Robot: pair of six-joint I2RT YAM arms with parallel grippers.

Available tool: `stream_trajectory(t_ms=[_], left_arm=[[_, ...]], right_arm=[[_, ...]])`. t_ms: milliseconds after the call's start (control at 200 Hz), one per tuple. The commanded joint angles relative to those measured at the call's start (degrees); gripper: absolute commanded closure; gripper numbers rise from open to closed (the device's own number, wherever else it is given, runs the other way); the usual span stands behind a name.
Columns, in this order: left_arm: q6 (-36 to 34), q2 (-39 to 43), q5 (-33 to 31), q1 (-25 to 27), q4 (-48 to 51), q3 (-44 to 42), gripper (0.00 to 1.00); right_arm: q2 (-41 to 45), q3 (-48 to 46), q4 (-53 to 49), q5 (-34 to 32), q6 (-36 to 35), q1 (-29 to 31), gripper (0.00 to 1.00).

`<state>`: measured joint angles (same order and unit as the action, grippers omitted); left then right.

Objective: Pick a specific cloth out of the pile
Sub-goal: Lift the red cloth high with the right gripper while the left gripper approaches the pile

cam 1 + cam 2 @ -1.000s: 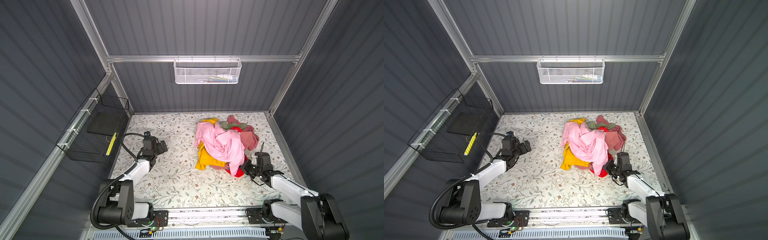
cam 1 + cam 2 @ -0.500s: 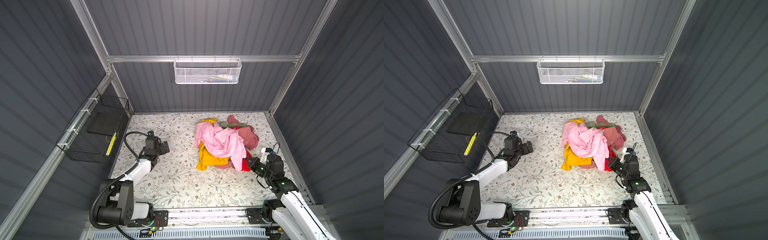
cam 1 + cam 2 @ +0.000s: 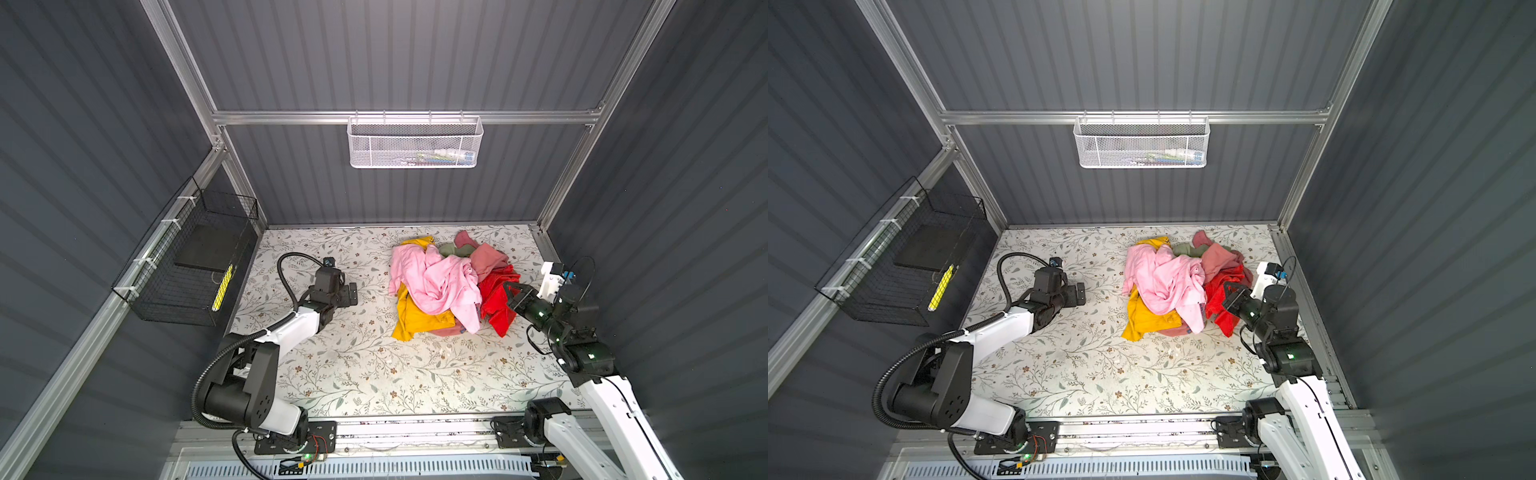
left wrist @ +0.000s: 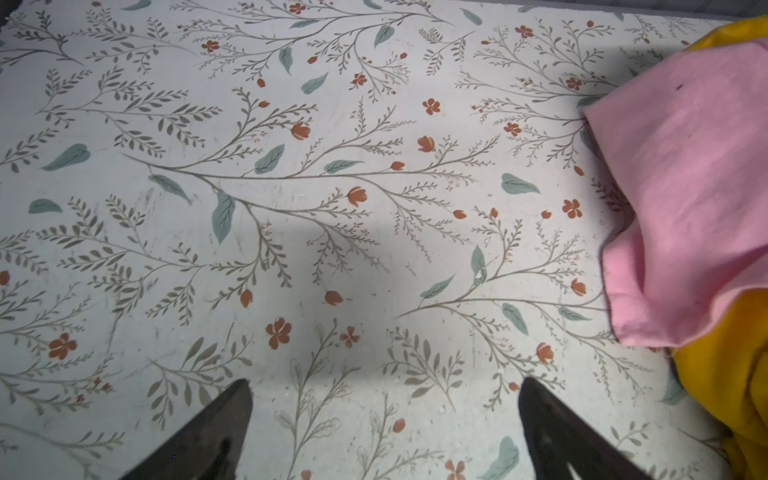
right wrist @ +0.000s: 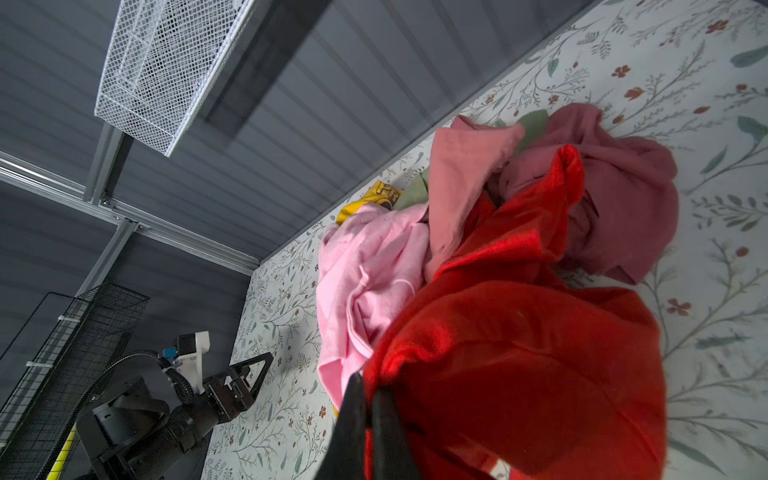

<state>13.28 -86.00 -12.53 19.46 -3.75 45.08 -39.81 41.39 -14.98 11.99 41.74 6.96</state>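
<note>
The cloth is bright red and hangs at the right side of the pile, partly drawn out from under the light pink garment. My right gripper is shut on a fold of the cloth, raised off the table. The pile also holds mustard yellow, dusty rose and sage green pieces. My left gripper stands open over bare table left of the pile, with nothing between its fingers.
The floral table ends at a metal rail along the right and front. A black wire basket hangs on the left wall. A white mesh basket hangs on the back wall.
My right arm has risen and pulled the red cloth up and back, so more of it shows beside the pink garment. My left gripper has moved slightly right toward the pile.
</note>
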Motion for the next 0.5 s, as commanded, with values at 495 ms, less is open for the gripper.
stream_trajectory(t_ms=[495], left_arm=[[-0.9,-12.4,-2.6,13.4,1.4,13.3,0.0]], right_arm=[[-9.2,16.4,6.3,7.7,-3.5,1.9,1.0]])
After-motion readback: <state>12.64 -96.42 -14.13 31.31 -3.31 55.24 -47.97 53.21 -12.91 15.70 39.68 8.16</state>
